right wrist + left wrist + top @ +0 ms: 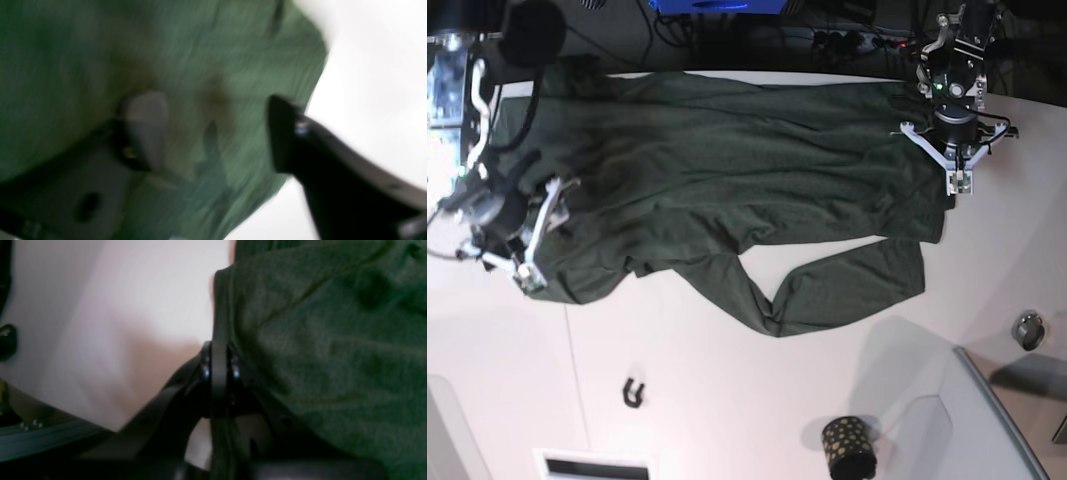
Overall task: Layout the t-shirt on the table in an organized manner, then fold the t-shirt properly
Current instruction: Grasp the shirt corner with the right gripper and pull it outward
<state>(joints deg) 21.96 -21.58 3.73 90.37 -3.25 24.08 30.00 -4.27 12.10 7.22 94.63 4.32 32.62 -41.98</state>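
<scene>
The t-shirt [727, 190] is spread across the table [727, 400] — wrinkled. The left gripper [218, 368] is shut above its edge, empty. The right gripper [217, 133] is parted wide over cloth — nothing held.

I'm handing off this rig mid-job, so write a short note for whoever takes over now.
Left gripper: shut above the t-shirt edge, empty.
Right gripper: open, jaws either side of the cloth, gripping nothing.
The t-shirt lies spread across the table, wrinkled, one part doubled over toward the near side.
Done: rough spreading. Left: smooth it flat, then all folds.
A black dotted cup stands near the front edge.
</scene>
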